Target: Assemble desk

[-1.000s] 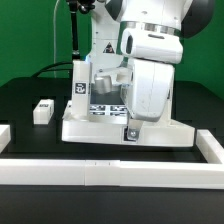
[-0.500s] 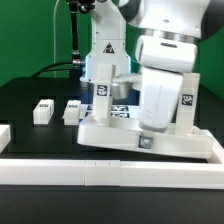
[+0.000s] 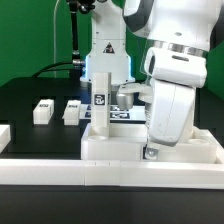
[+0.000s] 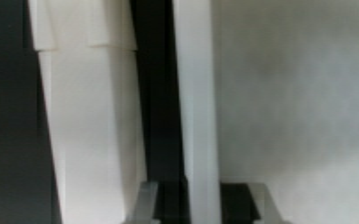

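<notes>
**Lower right, exterior frame: a rim clamped**

The gripper (image 3: 150, 152) pinches the thin rim of the desk top (image 3: 115, 148); only the wrist view shows that rim between its fingertips (image 4: 247, 205). At centre an upright leg (image 3: 100, 112) stands on it, bearing a black-and-white tag (image 3: 99, 98). Middle left lie a loose leg (image 3: 42, 110) and a second loose leg (image 3: 72, 110).

A black table (image 3: 30, 140) lies before a plain green backdrop (image 3: 30, 40). A long low white border bar (image 3: 50, 172) runs along the table's near edge. Shorter bar ends sit at the exterior view's left (image 3: 4, 134) and right (image 3: 214, 150). Farther back, part of the marker board (image 3: 122, 113) lies flat, and a thin black pole (image 3: 75, 30) stands upright.
</notes>
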Action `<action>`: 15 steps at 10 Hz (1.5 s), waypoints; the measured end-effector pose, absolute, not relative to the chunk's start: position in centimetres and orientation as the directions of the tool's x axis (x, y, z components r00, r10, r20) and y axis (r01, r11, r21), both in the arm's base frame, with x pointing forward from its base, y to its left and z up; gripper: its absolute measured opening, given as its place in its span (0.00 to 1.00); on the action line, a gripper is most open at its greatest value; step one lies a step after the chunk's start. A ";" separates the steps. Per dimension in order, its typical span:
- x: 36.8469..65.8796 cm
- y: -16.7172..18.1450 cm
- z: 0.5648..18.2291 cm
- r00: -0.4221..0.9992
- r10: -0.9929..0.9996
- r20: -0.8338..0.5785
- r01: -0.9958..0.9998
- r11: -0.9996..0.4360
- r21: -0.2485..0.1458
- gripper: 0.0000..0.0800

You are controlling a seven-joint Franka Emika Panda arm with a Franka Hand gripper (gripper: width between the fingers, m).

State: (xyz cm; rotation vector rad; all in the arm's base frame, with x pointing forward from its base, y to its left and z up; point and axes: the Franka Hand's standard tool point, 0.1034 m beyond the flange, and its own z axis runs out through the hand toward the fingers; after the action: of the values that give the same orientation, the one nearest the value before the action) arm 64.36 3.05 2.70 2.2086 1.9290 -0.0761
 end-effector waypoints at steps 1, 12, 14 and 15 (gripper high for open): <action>64.7 3.0 2.9 0.148 0.973 -0.179 0.985 -0.128 0.116 0.07; 65.6 2.3 3.1 0.160 0.970 -0.183 0.982 -0.138 0.126 0.60; 65.6 2.2 3.1 0.161 0.970 -0.183 0.982 -0.139 0.126 0.79; 65.6 2.2 3.1 0.161 0.970 -0.183 0.982 -0.140 0.126 0.79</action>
State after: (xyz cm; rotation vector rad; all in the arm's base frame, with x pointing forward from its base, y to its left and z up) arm 65.63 2.19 3.08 2.2198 1.9037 -0.0840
